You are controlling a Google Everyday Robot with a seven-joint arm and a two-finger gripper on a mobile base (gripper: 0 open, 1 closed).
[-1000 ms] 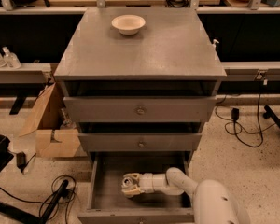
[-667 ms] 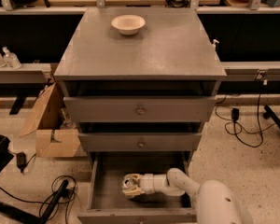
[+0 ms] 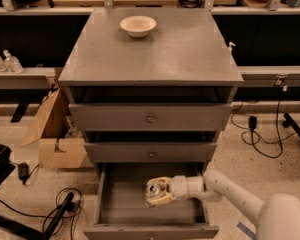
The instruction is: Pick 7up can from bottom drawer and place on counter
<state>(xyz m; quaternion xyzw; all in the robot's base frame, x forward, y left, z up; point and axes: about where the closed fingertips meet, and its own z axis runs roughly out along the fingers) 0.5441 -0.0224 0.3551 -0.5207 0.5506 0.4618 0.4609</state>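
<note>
**A:** Where's the can [image 3: 153,188]?

**B:** In the drawer [image 3: 121,200], near the middle. It looks upright. The end effector [image 3: 151,192] reaches in from the right and is clamped on it, 1 finger on each side.

**A:** What could go wrong?

**B:** It's a smooth can in a side grip, so I think a quick lift could let it slip or tilt. It also sits near the 2 closed fronts [image 3: 151,153] above, and rising straight up might knock it against them. On the counter [image 3: 155,59], the bowl [image 3: 138,25] is at the back, so a spot near the front seems safest.
</note>
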